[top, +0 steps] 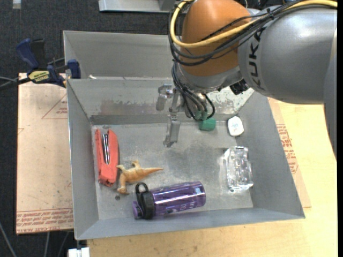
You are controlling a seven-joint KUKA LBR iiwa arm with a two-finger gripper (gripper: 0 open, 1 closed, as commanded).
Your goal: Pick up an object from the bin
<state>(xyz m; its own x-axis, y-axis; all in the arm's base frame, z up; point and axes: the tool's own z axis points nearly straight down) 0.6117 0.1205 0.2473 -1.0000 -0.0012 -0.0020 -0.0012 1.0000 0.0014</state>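
Observation:
My gripper [170, 140] hangs above the bin floor near the back wall, a little left of the middle, with nothing seen in it. A small green lump [208, 125] lies just to its right, partly under the wrist cables. Further right sits a small white rounded piece [235, 126]. An orange toy dinosaur [135, 174] lies in front of the gripper and to the left, well apart from it.
A red stapler lies along the left wall. A purple bottle with a black cap [171, 199] rests on its side by the front wall. A clear plastic piece [237, 168] lies at the right. The orange-domed wrist overhangs the bin's back right.

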